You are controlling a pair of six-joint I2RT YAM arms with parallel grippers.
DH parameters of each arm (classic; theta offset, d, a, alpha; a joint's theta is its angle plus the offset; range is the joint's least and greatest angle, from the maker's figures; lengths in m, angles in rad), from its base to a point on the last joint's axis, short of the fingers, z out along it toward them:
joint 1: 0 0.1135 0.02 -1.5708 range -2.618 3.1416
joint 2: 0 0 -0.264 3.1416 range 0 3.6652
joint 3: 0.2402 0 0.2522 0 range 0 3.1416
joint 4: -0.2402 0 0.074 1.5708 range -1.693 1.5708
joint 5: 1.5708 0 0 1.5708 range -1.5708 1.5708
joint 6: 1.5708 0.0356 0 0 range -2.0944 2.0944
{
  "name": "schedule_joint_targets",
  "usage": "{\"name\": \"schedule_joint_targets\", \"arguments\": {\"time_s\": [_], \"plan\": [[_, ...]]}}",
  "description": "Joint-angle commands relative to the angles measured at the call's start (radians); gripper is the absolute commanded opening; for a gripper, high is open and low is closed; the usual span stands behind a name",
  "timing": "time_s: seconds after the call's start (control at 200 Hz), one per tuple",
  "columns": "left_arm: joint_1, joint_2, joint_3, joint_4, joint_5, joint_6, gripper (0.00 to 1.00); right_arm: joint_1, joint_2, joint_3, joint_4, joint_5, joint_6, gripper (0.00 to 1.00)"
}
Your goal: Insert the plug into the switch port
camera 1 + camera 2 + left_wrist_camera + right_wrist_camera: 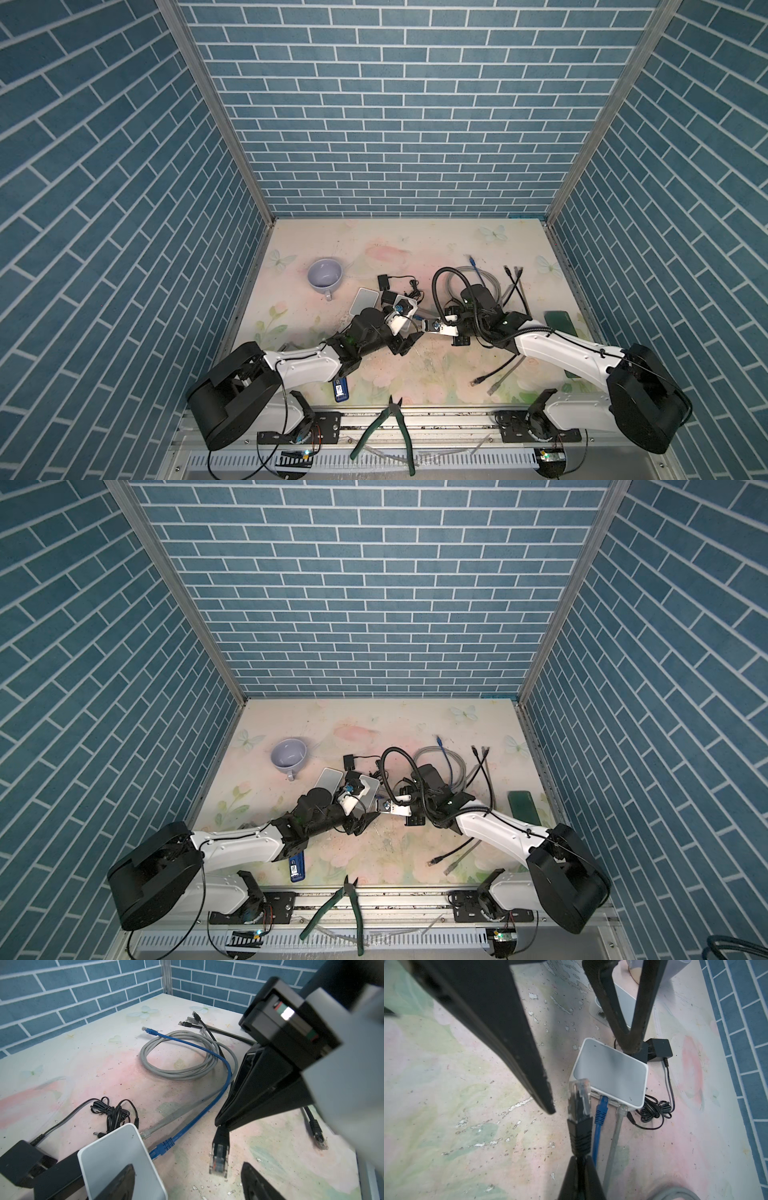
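Observation:
The white switch (610, 1070) lies flat on the table, with a blue cable (601, 1111) and a grey cable (618, 1124) plugged into its near face. My right gripper (579, 1160) is shut on a black cable just behind its clear plug (579, 1095). The plug points at the port face beside the blue one. In the left wrist view the plug (219, 1157) hangs apart from the switch (116, 1151). My left gripper (187, 1169) is open and straddles this spot, one finger (118, 1182) over the switch's far edge. In a top view both grippers meet by the switch (409, 309).
A second white box (365, 300) and a black power adapter (658, 1051) with bundled cord lie behind the switch. Coiled grey cable (187, 1053) and loose black plugs sit at the back right. A mug (324, 274), green pliers (390, 428) and a dark green slab (561, 324) are around.

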Motion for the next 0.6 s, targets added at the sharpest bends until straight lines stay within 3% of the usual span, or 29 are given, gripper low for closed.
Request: {"name": "schedule_joint_targets", "arguments": {"time_s": [0.0, 0.12, 0.275, 0.595], "plan": [[0.0, 0.02, 0.0, 0.064, 0.034, 0.058, 0.78, 0.008, -0.03, -0.026, 0.015, -0.045, -0.017, 0.04], [0.0, 0.037, 0.003, 0.079, 0.072, 0.077, 0.72, 0.008, -0.037, -0.031, 0.016, -0.051, -0.02, 0.04], [0.0, 0.047, 0.007, 0.084, 0.102, 0.095, 0.55, 0.009, -0.04, -0.034, 0.019, -0.054, -0.023, 0.04], [0.0, 0.078, 0.037, 0.055, 0.184, 0.1, 0.31, 0.012, -0.034, -0.031, 0.019, -0.046, -0.033, 0.04]]}}
